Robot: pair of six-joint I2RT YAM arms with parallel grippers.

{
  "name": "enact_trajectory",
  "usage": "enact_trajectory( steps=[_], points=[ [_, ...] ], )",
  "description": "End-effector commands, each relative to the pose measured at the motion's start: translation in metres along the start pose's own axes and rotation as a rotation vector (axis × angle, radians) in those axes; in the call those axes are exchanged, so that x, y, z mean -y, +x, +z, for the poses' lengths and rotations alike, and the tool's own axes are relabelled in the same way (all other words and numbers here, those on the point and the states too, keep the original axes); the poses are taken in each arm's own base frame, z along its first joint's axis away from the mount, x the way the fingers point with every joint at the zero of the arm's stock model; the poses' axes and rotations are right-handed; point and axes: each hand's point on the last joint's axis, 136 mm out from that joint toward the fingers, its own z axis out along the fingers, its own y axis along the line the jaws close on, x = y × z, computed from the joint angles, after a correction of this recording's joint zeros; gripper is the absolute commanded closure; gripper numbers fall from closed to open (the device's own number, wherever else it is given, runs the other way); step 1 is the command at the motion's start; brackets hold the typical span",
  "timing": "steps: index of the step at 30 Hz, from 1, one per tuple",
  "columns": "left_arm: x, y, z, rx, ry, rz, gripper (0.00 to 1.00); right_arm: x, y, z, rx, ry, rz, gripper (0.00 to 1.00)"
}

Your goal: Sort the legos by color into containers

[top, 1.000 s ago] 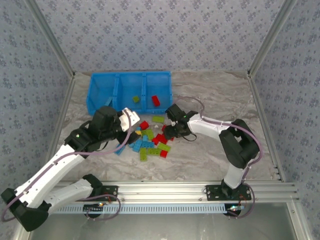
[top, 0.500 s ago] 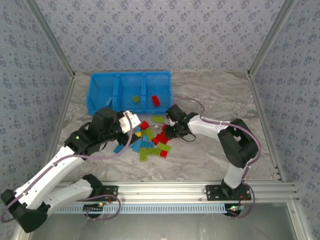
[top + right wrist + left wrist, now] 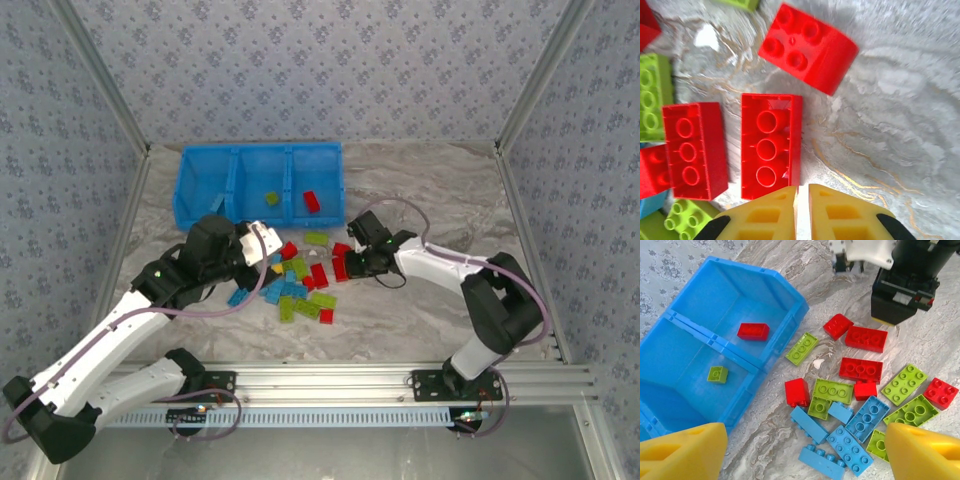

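The legos (image 3: 300, 285) lie in a loose heap of red, lime green and light blue on the marble table, in front of the containers (image 3: 205, 180). My left gripper (image 3: 270, 258) hovers open over the heap's left side, with several light blue bricks (image 3: 870, 417) between its yellow fingers (image 3: 687, 450). My right gripper (image 3: 802, 192) is shut to a thin slit, low at the heap's right edge (image 3: 352, 262). An upside-down red brick (image 3: 771, 145) lies just ahead, its near corner under the left fingertip. I see nothing in the slit.
The right bin (image 3: 765, 295) holds a red brick (image 3: 753, 331), the middle one a green brick (image 3: 717, 373), the left one a light blue brick (image 3: 217, 203). The right arm's black wrist (image 3: 905, 295) hangs over the heap's right side. Metal posts and patterned walls enclose the table.
My right gripper went from open to shut and slid right, and two red bricks shifted right with it. My left gripper stayed over the heap and opened slightly.
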Motion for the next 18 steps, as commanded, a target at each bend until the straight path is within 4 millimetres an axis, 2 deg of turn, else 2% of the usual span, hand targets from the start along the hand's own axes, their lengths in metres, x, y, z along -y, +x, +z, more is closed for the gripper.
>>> enact_trajectory(
  steps=[1, 5, 7, 9, 10, 14, 18],
  points=[
    [-0.003, -0.004, -0.001, 0.007, -0.015, 0.020, 0.17, -0.004, -0.013, -0.019, 0.049, 0.001, 0.008, 0.86],
    [-0.006, -0.003, -0.002, 0.006, -0.032, 0.019, 0.17, -0.014, -0.033, -0.033, 0.108, 0.009, -0.030, 0.85],
    [-0.008, -0.002, -0.002, 0.000, -0.046, 0.021, 0.17, -0.010, -0.038, -0.033, 0.121, 0.050, -0.038, 0.68],
    [-0.009, 0.001, -0.001, -0.011, -0.052, 0.022, 0.16, -0.003, -0.032, -0.023, 0.076, 0.075, -0.020, 0.46],
    [-0.009, 0.002, -0.001, -0.014, -0.053, 0.022, 0.15, -0.004, -0.027, -0.018, 0.046, 0.071, -0.018, 0.39],
    [-0.009, 0.001, -0.001, -0.011, -0.055, 0.021, 0.14, -0.021, -0.015, 0.003, -0.021, 0.048, -0.040, 0.35],
    [-0.008, 0.002, 0.001, -0.018, -0.047, 0.023, 0.13, -0.021, -0.008, 0.029, -0.077, 0.065, -0.030, 0.35]
  ],
)
